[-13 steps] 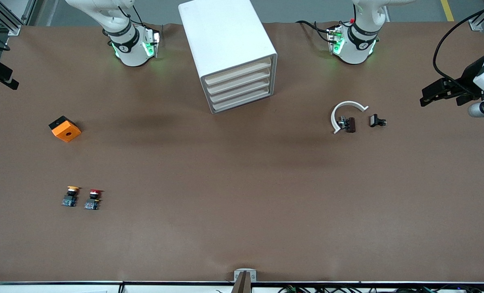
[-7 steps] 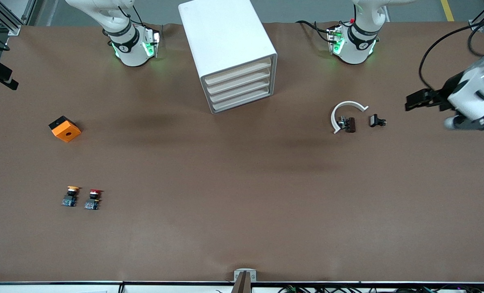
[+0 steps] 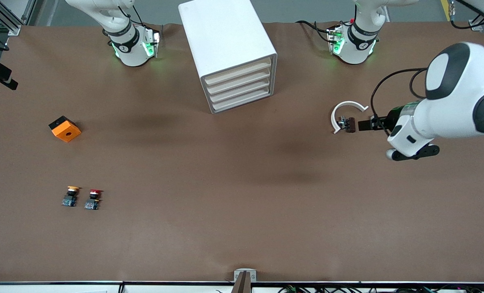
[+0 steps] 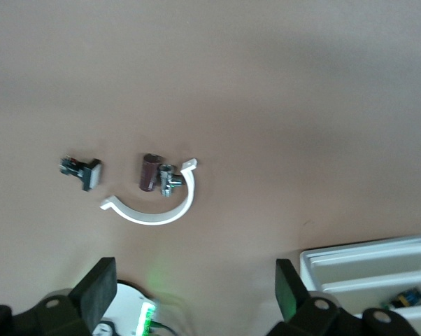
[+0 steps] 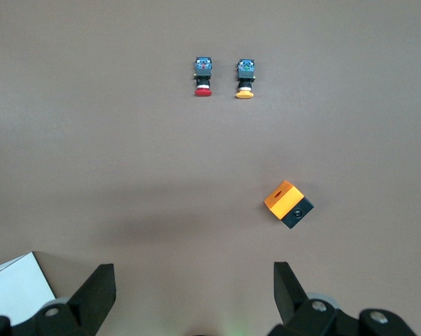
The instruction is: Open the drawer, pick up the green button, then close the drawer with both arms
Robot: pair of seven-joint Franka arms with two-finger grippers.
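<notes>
The drawer (image 3: 242, 104) is shut, so the left hand (image 3: 366, 124) at 3 o'clock and the waiting right hand (image 5: 189, 294) at 9 o'clock are wide and empty.

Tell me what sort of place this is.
Probably a robotics lab bench: two white arms bolted along a brown-covered table, the left arm reaching in, with test props laid out, a small white drawer cabinet and loose push buttons.

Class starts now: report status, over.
Left gripper open over small black part. Right gripper open, waiting at its table end. Bottom drawer shut, nothing in front.
</notes>
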